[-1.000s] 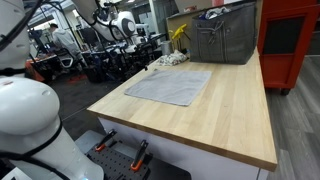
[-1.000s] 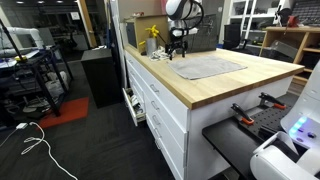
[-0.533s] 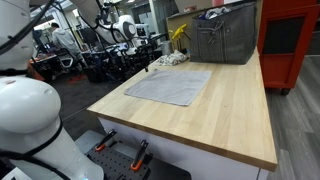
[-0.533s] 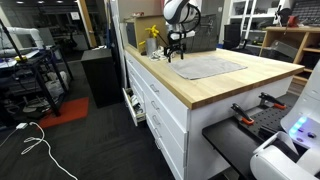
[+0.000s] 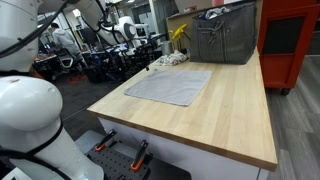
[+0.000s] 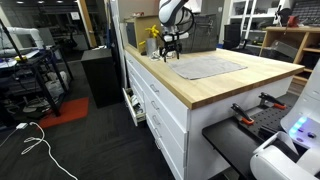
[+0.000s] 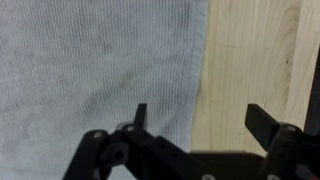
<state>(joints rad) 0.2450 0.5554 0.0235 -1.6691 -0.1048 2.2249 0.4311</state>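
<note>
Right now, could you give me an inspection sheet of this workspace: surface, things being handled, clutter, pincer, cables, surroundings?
Surface: wooden tabletop, pale and flat.
Job's things: grey cloth, spread flat on the tabletop.
Clutter: grey fabric bag and a yellow object at the far end.
Grippers: pincer open, straddling the cloth's edge; whether it touches cannot be told.
Cables: white cable loose on the floor.
Surroundings: red cabinet beside the table; white drawers beneath it.

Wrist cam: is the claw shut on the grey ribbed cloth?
No, the claw is open, one finger over the grey ribbed cloth, the other over the light wooden tabletop.
</note>
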